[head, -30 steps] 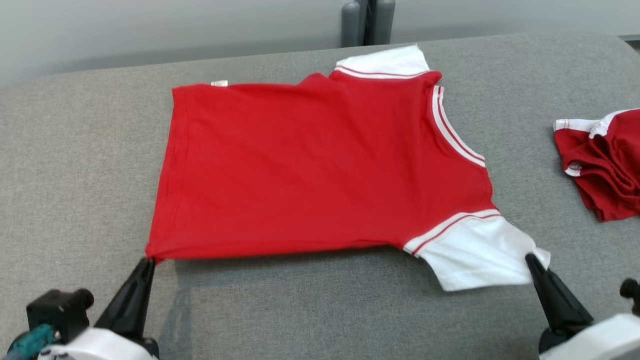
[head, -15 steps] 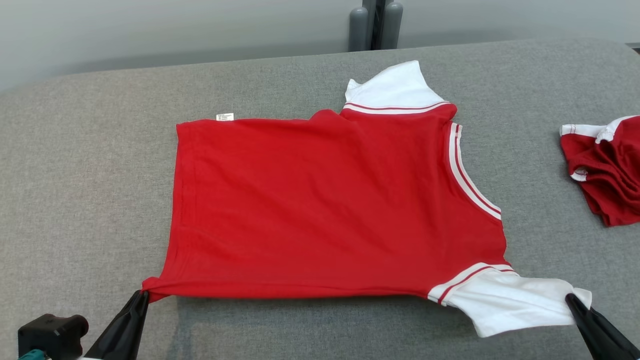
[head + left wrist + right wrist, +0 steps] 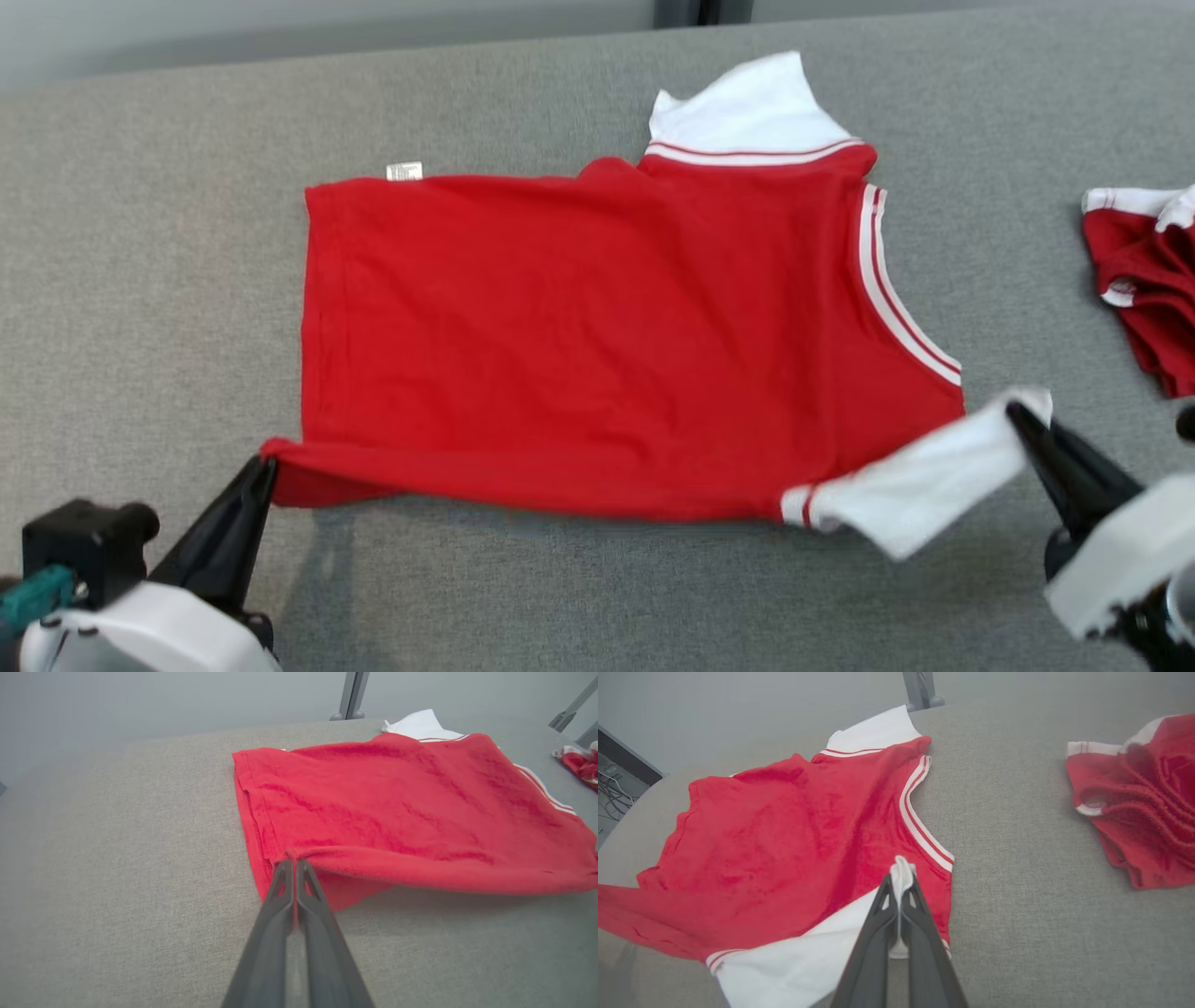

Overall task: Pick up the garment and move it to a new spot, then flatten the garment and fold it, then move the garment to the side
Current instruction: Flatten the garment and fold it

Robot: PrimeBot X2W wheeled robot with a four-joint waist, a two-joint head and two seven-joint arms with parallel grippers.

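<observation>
The garment is a red T-shirt with white sleeves and white-striped neckline, spread on the grey padded table, hem to the left. My left gripper is shut on the near hem corner, lifted slightly off the surface. My right gripper is shut on the edge of the near white sleeve, which is raised and folded back toward the shirt's body. The far white sleeve lies flat at the back. In the right wrist view the sleeve cloth sticks up between the closed fingers.
A second red and white garment lies crumpled at the right edge of the table, also seen in the right wrist view as a red heap. A grey post stands behind the far edge. Bare grey surface surrounds the shirt.
The head camera has tilted down. My right gripper has lifted the near white sleeve and holds it up beside the shirt's right edge; the left gripper keeps its hold on the hem corner, slightly raised.
</observation>
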